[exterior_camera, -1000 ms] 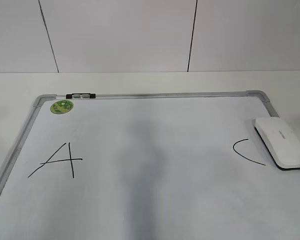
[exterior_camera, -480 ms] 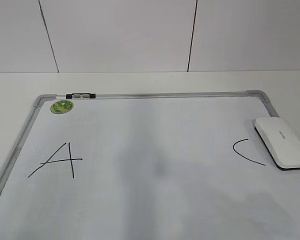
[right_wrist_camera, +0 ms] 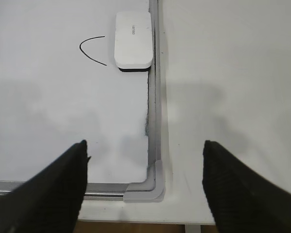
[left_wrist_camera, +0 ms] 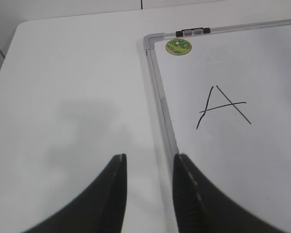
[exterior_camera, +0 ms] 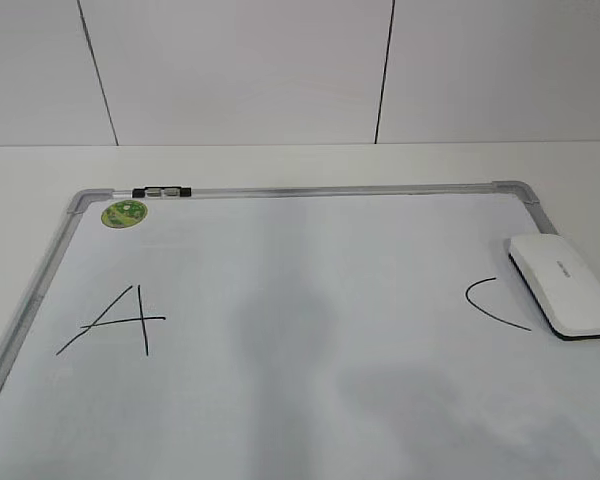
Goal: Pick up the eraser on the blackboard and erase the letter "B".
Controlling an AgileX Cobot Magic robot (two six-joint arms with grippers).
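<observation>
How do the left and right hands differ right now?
The left hand has a narrow gap between its fingers; the right hand is spread wide. The left hand hangs over the blackboard frame's left edge near the "A"; the right hand hangs over its corner, facing the eraser. Both hold nothing.

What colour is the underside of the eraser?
Dark, nearly black, beneath a white top: the eraser shows it best in the right wrist view.

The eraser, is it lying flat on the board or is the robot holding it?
Lying flat. The eraser rests white side up on the blackboard beside the "C"; the open right gripper is well away.
</observation>
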